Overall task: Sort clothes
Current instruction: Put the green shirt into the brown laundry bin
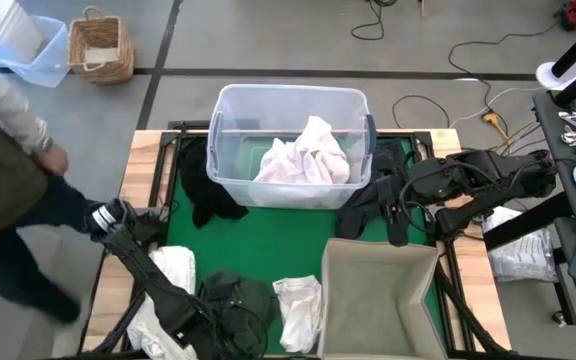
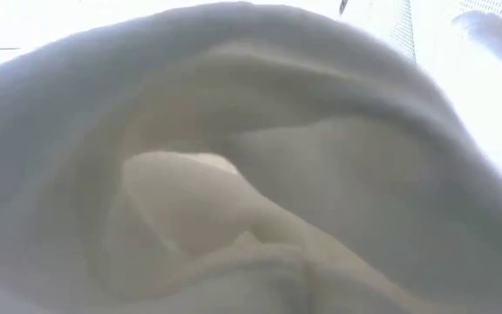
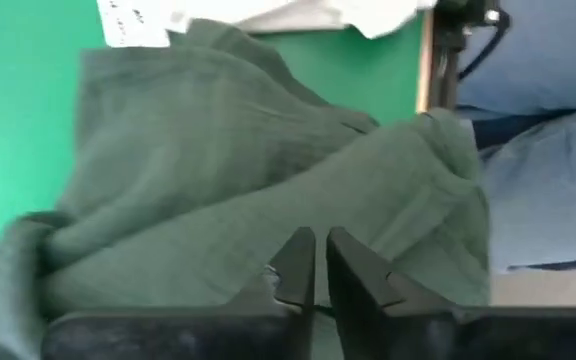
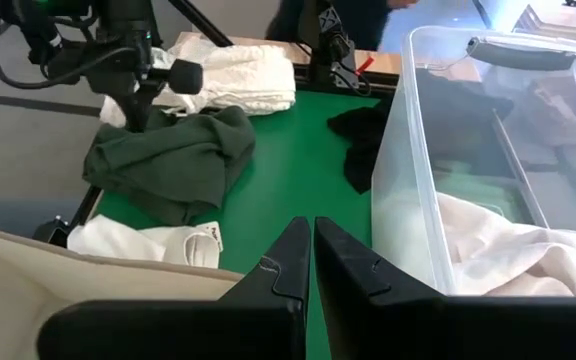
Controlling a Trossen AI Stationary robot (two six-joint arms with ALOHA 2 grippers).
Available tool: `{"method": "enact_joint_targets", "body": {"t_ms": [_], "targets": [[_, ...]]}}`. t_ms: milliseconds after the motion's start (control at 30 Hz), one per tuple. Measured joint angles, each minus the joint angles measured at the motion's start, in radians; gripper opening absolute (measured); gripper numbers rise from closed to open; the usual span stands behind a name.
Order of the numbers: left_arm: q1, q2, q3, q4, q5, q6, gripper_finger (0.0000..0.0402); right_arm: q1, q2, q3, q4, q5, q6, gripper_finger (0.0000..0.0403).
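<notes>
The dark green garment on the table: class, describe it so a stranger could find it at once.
Start at the green table mat, then its near edge, left of the beige fabric box. The dark green garment lies crumpled there between two white cloths; it is the only green garment.

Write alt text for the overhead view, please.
A clear plastic tub holding pale clothes sits on a green table; dark green, white and black garments lie around.
</notes>
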Motion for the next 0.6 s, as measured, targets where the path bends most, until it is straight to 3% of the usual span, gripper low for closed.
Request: {"method": "enact_joint_targets", "body": {"t_ms": [300, 600], "targets": [[-0.003, 0.047, 0.081, -0.036, -0.008, -0.016, 0.0095, 0.000, 0.000, -0.002, -0.010, -0.002, 0.012, 0.0013], [-0.009, 0.102, 0.083, -0.089, -0.024, 0.009, 0.0178, 0.024, 0.000, -0.003, -0.063, -0.004, 0.050, 0.0013]]}}
